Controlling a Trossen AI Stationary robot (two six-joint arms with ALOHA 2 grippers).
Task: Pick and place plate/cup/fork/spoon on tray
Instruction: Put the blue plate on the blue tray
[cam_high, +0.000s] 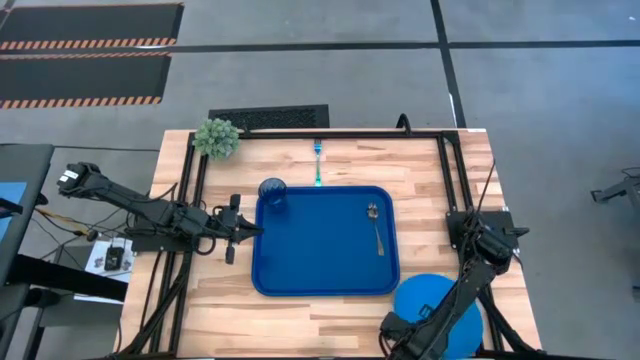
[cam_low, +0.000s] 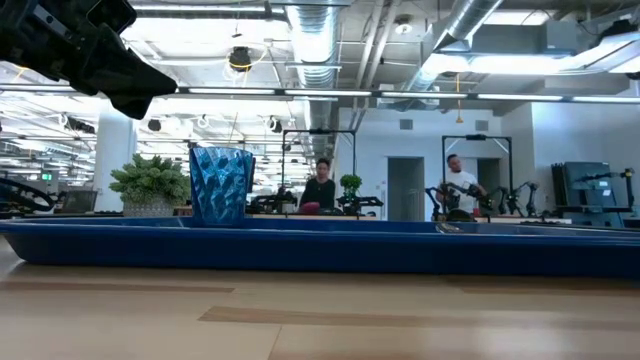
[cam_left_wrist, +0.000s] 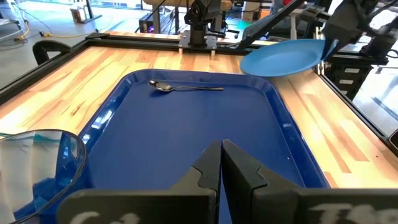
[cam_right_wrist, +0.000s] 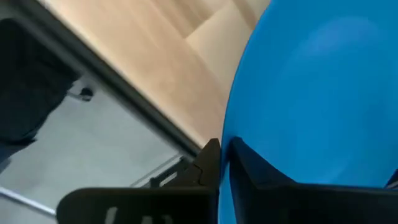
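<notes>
The right end effector (cam_right_wrist: 219, 163) pinches the plate (cam_high: 437, 305) by its rim — lifted and tilted off the tabletop (cam_high: 430, 165) near the tray's (cam_high: 325, 270) right near corner, probably for carrying over. The cup (cam_high: 272, 192) and spoon (cam_high: 375, 226) sit in the tray; the fork (cam_high: 318, 162) lies beyond its far edge. The left end effector (cam_left_wrist: 221, 163) waits clenched at the tray's left edge.

Open tray (cam_high: 325, 265) middle between cup (cam_high: 272, 192) in one corner and spoon (cam_high: 375, 227) along the opposite side

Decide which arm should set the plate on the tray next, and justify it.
Right. Its gripper already clamps the plate by the rim, near the tray; the left gripper is shut and empty beside the cup.
</notes>
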